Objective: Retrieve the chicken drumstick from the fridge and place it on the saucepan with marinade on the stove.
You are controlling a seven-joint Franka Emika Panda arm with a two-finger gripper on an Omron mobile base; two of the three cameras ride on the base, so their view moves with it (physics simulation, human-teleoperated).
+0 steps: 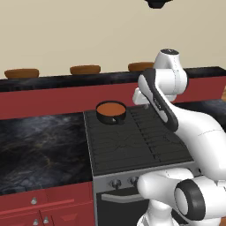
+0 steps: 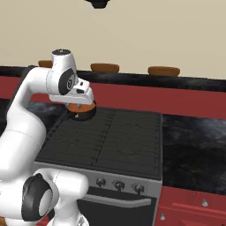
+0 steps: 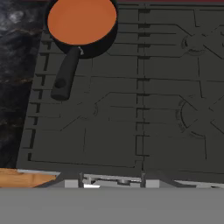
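The saucepan with marinade (image 1: 111, 111) is a small black pan with an orange-brown surface, standing at the back left of the stove (image 1: 132, 145). In the hand view the saucepan (image 3: 82, 22) lies at the top left, its black handle pointing down over the grates (image 3: 131, 122). My gripper (image 2: 84, 101) hangs above the stove, just in front of the saucepan (image 2: 84, 114) and partly covering it. Its fingers are spread well apart in the hand view, so it is open and empty. The chicken drumstick and the fridge are out of view.
Flat brown stool seats stand beyond the raised dark ledge behind the stove. Dark marble counter (image 1: 39, 145) (image 2: 194, 150) flanks the cooktop on both sides. Knobs (image 2: 119, 185) and an oven handle line the steel front.
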